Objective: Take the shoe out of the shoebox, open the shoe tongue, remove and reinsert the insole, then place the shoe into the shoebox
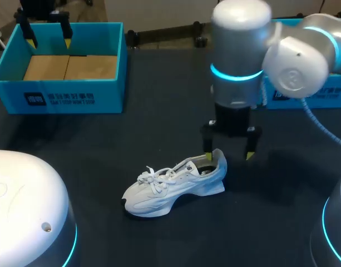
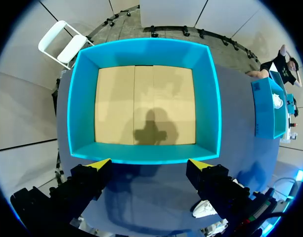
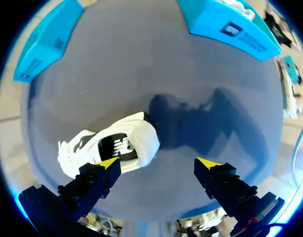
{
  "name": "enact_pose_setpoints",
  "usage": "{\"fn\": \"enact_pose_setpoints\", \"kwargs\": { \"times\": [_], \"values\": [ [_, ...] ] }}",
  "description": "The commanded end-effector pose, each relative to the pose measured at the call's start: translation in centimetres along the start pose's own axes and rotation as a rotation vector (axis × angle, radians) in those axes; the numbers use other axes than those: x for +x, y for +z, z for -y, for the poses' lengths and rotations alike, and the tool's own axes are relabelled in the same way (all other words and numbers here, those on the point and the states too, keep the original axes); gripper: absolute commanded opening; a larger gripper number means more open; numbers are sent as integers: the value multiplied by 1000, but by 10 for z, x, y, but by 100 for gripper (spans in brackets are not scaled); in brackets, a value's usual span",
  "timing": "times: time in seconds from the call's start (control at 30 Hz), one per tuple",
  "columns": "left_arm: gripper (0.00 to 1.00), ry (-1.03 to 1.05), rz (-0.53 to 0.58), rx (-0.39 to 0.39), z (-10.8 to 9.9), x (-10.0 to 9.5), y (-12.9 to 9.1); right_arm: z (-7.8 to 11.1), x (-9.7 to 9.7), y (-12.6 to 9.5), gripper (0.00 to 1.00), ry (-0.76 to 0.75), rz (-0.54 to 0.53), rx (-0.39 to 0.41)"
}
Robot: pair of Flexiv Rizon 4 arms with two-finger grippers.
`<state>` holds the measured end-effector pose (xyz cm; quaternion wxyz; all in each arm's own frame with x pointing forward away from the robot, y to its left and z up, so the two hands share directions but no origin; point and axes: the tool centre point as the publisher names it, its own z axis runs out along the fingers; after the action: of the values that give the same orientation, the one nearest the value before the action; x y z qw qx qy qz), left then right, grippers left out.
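A white shoe (image 1: 170,186) lies on its sole on the dark table, toe to the left and laces tied. My right gripper (image 1: 228,156) hangs open just above its heel, one yellow tip over the collar and the other past the heel. In the right wrist view the shoe (image 3: 111,143) lies by one finger of the right gripper (image 3: 157,163), and nothing is held. The blue shoebox (image 1: 59,94) stands at the back left with a bare cardboard floor. My left gripper (image 1: 48,41) stands open over it. From the left wrist, the left gripper (image 2: 149,164) hovers over the shoebox's near wall (image 2: 141,155).
A second blue box (image 1: 320,89) stands at the back right behind my right arm. The white bases of both arms fill the two near corners of the table. Dark tabletop lies between the shoe and the shoebox.
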<state>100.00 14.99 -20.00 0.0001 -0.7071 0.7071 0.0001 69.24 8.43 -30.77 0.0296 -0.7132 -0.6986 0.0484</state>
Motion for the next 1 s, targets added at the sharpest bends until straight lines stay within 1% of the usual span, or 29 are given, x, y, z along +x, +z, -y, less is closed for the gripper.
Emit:
{"fn": "enact_pose_setpoints", "kwargs": {
  "times": [0.03, 0.07, 0.17, 0.2, 0.23, 0.63, 0.7, 0.73, 0.77, 0.8, 0.83, 0.87, 0.9, 0.97, 1.0],
  "values": [
    [100, 0, 0, 0, 0, 0, 0, 3, -34, -11, 100, -168, -227, -11],
    [100, 0, 0, 0, 0, 0, 0, 3, -34, -11, 100, -189, -235, -18],
    [100, 0, 0, 0, 0, 0, 0, 0, -42, -9, 100, -393, -347, -9],
    [100, 0, 0, 0, 0, 0, 0, -1, -44, -7, 100, -460, -370, 1],
    [100, 0, 0, 0, 0, 0, 0, -5, -43, -3, 100, -412, -294, 70],
    [100, 0, 0, 0, 0, 0, 0, -5, -43, -3, 100, -412, -294, 70],
    [100, 0, 0, 0, 0, 0, 0, -7, -56, -3, 100, -480, -349, -29],
    [100, 0, 0, 0, 0, 0, 0, -7, -62, -2, 100, -509, -399, -62],
    [100, 0, 0, 0, 0, 0, 0, -7, -73, -1, 100, -565, -484, -115],
    [100, 0, 0, 0, 0, 0, 0, -6, -80, 0, 100, -597, -508, -154],
    [100, 0, 0, 0, 0, 0, 0, -6, -89, 1, 100, -608, -547, -184],
    [100, 0, 0, 0, 0, 0, 0, -6, -95, 2, 100, -656, -579, -197],
    [100, 0, 0, 0, 0, 0, 0, -6, -101, 3, 100, -691, -623, -238],
    [100, 0, 0, 0, 0, 0, 0, -6, -109, 4, 100, -752, -670, -286],
    [100, 0, 0, 0, 0, 0, 0, -5, -116, 5, 100, -819, -712, -357]
  ]
}}
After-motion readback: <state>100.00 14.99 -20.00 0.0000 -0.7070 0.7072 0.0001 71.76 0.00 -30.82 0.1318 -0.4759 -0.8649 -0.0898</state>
